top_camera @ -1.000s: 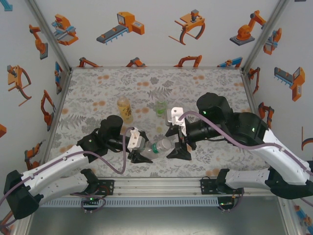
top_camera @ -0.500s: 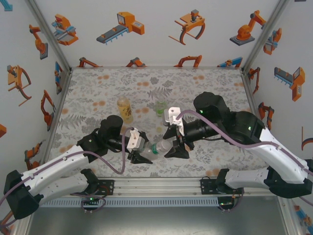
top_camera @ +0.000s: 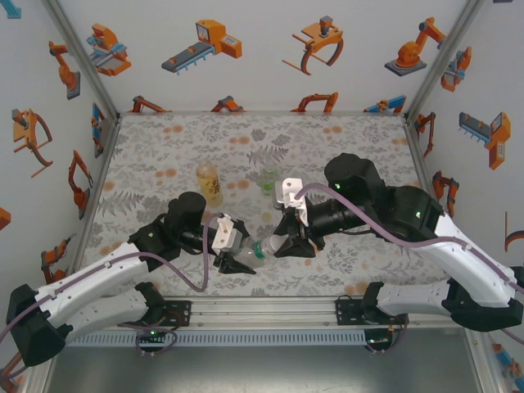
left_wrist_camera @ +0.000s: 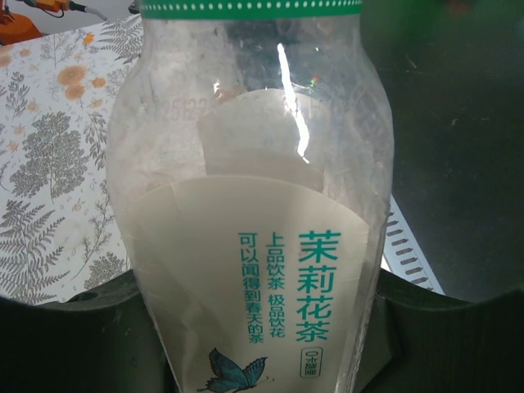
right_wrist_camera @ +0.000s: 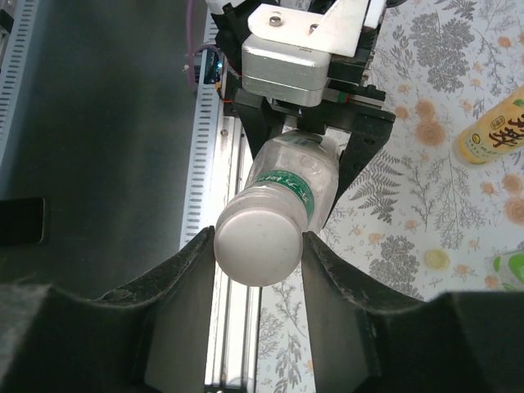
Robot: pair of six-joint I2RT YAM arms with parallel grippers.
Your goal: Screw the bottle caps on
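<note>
A clear bottle (top_camera: 260,247) with a green label lies sideways above the table's near edge, between my two grippers. My left gripper (top_camera: 235,257) is shut on its body; the label and the fingers beside it (left_wrist_camera: 254,327) show up close in the left wrist view. The bottle's white cap (right_wrist_camera: 256,245) points at my right gripper (right_wrist_camera: 258,247), whose jaws press on both sides of the cap. The right gripper (top_camera: 284,243) meets the bottle's right end in the top view. An amber-yellow bottle (top_camera: 210,182) and a squat green-tinted bottle (top_camera: 268,179) stand upright behind.
The metal rail (top_camera: 262,307) at the table's near edge runs just under the held bottle. Behind both arms stretches the floral table (top_camera: 344,147). The amber bottle (right_wrist_camera: 494,128) and green bottle (right_wrist_camera: 512,268) sit at the right edge of the right wrist view.
My right gripper has moved left onto the bottle's cap end and its jaws have narrowed until they touch the cap. The left gripper and the bottle have stayed put.
</note>
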